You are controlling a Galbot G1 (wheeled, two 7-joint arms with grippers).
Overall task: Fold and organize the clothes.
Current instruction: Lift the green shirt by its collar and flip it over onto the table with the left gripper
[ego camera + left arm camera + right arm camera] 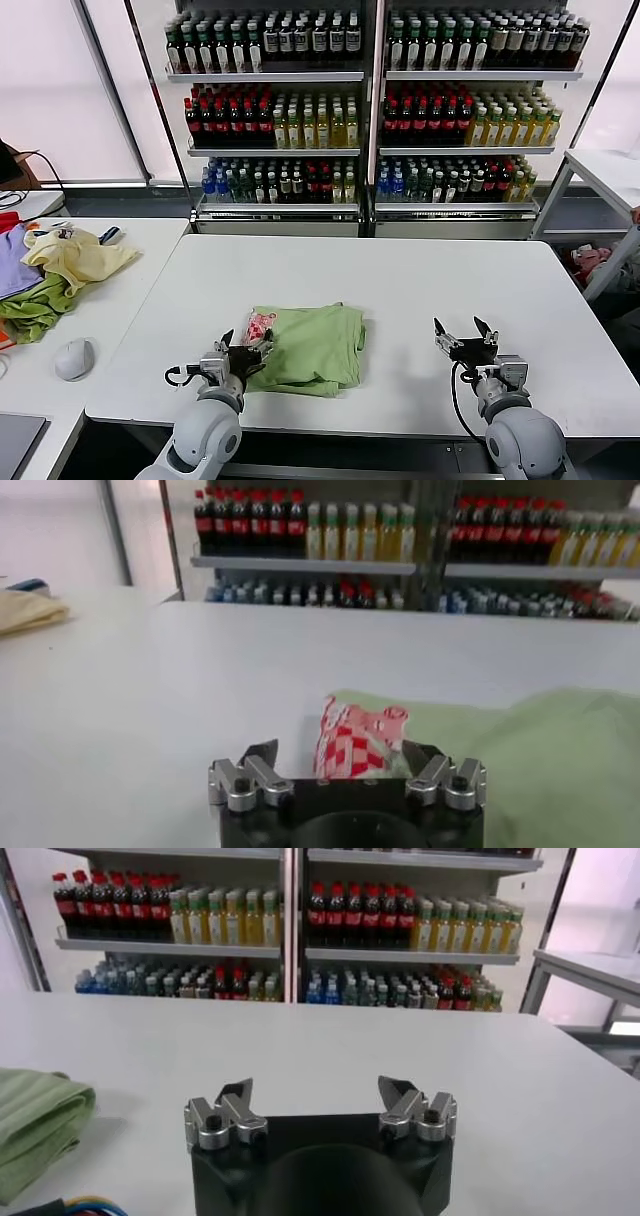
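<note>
The light green shirt (310,345) lies folded into a compact rectangle on the white table (400,290), near its front edge. A red-pink-and-white printed part (260,325) shows at its left back corner. My left gripper (245,345) is open and sits right at that corner. In the left wrist view the print (355,742) lies just ahead of the spread jaws, between them, and the green fabric (540,760) stretches off to one side. My right gripper (462,333) is open and empty over bare table to the right of the shirt. The right wrist view shows the shirt's folded edge (35,1123).
A heap of pale yellow, darker green and purple garments (55,270) lies on the side table at left, with a white computer mouse (74,358) in front of it. Shelves of bottles (370,100) stand behind the table. Another white table (610,175) is at far right.
</note>
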